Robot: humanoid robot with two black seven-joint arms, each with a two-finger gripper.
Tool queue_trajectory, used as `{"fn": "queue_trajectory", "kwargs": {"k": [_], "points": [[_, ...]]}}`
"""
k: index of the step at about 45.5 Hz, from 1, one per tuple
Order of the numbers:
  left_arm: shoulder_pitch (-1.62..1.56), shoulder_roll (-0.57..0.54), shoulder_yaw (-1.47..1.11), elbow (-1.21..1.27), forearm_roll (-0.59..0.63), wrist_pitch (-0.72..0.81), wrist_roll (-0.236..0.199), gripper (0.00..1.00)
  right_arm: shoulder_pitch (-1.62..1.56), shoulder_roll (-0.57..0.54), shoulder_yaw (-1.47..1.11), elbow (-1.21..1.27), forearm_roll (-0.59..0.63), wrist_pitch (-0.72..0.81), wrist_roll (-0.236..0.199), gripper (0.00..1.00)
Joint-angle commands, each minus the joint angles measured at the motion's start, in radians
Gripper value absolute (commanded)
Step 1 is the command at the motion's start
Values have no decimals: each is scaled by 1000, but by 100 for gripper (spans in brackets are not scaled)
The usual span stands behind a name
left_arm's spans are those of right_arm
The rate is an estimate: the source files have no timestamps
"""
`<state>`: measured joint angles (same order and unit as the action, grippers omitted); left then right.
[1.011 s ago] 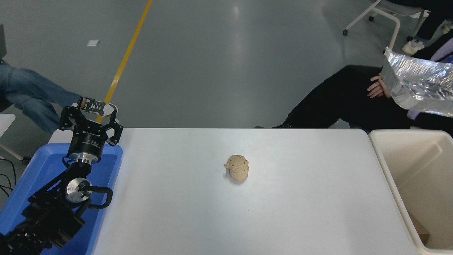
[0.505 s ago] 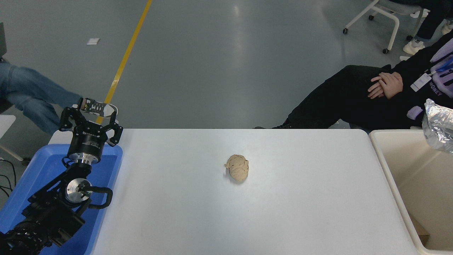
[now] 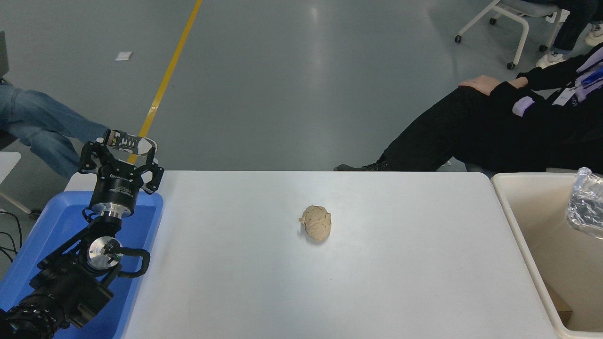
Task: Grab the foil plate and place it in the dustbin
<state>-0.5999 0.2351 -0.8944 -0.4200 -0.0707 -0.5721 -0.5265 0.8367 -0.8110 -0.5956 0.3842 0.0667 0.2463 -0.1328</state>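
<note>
A: Crinkled silver foil plate (image 3: 585,207) over big cream plastic dustbin (image 3: 511,221), off table's right edge. Right gripper unseen.

B: Left gripper (image 3: 119,159) parked near left corner, fingers apart. Might snag on rim (can't tell if held).

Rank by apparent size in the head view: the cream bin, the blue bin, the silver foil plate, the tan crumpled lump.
1. Cream-beige plastic dustbin, cut off by the frame.
2. Blue plastic bin, partly hidden by the left arm.
3. Crinkled silver foil plate, cut off.
4. Tan crumpled lump.
</note>
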Motion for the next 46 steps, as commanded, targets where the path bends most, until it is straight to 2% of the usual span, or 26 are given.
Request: {"fn": "queue_trajectory", "kwargs": {"k": [1,15,35,37,42,44,46], "points": [[0,0,0,0,2,0,0,99,-172,147,103,-218,36,-53,-10,0],[0,0,0,0,0,0,0,99,-222,213,131,-301,35,-133,-10,0],[0,0,0,0,2,0,0,99,-249,231,129,-300,35,-208,-8,0],[0,0,0,0,2,0,0,99,-249,231,129,-300,33,-223,-8,21],[0,0,0,0,2,0,0,99,-249,230,129,-298,33,-291,-7,62],[0,0,0,0,2,0,0,99,-249,230,131,-294,35,-320,-7,69],[0,0,0,0,2,0,0,99,-249,230,131,-288,33,-338,-7,71]]}}
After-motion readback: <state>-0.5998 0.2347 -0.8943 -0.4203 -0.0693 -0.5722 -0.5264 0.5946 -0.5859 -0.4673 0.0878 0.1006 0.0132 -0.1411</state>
